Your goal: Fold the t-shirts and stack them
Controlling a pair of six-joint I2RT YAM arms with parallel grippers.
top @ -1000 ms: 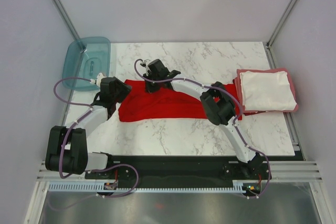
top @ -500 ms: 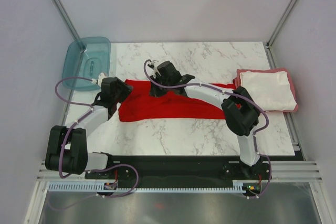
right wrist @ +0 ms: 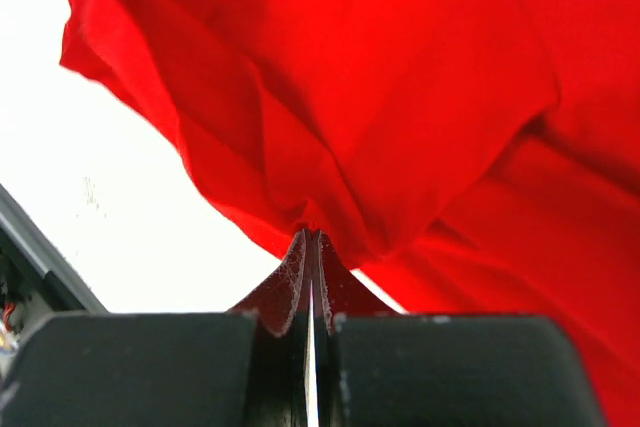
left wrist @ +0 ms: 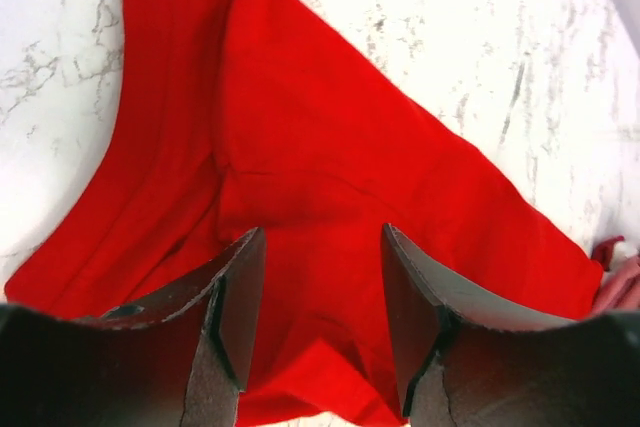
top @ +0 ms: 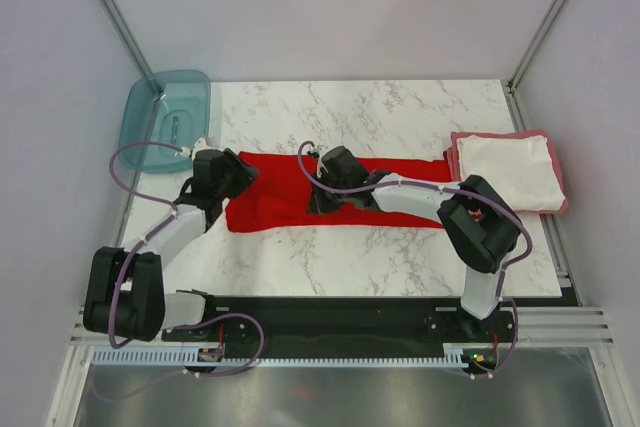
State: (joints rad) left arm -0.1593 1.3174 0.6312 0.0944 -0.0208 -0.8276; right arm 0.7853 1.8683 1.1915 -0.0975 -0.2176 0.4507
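Note:
A bright red t-shirt lies stretched across the middle of the marble table, bunched along its length. My right gripper is shut on a pinched fold of it; in the right wrist view the fingertips meet on the red cloth. Over the shirt's left end my left gripper stands open, with red cloth beneath and between its fingers. At the right edge a folded white t-shirt rests on a folded dull pinkish-red t-shirt.
A translucent teal tub sits at the table's back left corner. The right arm's elbow hangs over the table at the stack's near left corner. White walls close in the left, the right and the back.
My right gripper has moved right and toward the near edge, dragging the red cloth with it. The shirt's right part still lies partly under my right forearm. The left gripper has barely moved.

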